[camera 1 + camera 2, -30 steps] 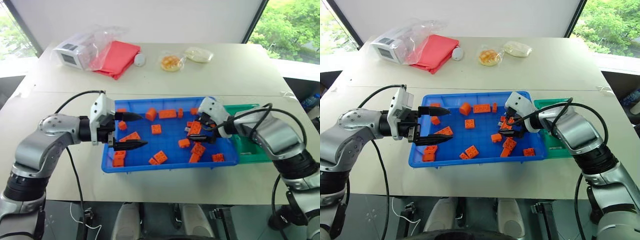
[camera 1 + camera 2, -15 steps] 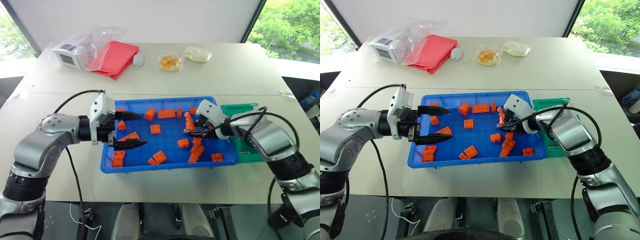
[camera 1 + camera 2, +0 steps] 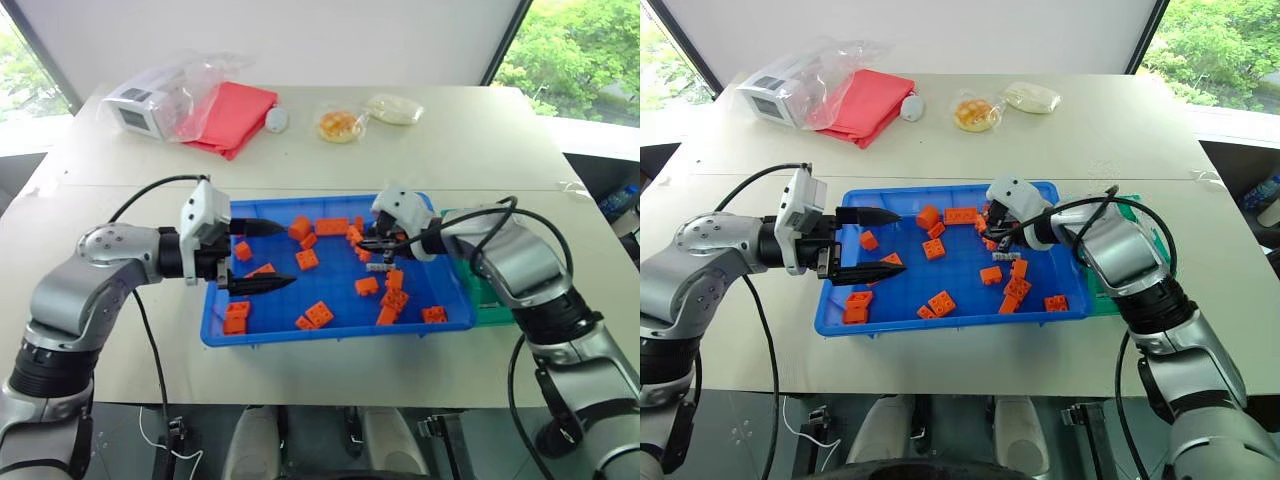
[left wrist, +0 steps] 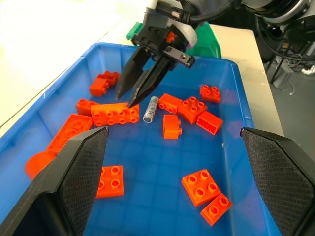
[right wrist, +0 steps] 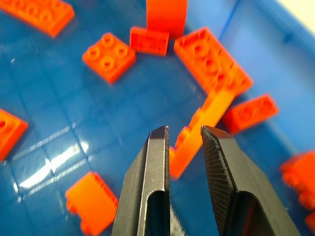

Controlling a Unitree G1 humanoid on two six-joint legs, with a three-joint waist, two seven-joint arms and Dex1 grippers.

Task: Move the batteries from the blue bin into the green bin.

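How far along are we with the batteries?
Done: nothing I can confirm; the green bin's inside is hidden. In hand: nothing. The right gripper's fingers are nearly closed and empty, tips beside one battery lying among orange bricks in the blue bin. Left: grasp that battery and carry it over. The left gripper hovers open.

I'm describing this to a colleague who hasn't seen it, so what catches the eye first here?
The bright blue bin mid-table, strewn with orange bricks. Over its right half the right tool hangs with nearly closed fingers beside one silver battery lying loose. The green bin sits against the blue bin's right side.
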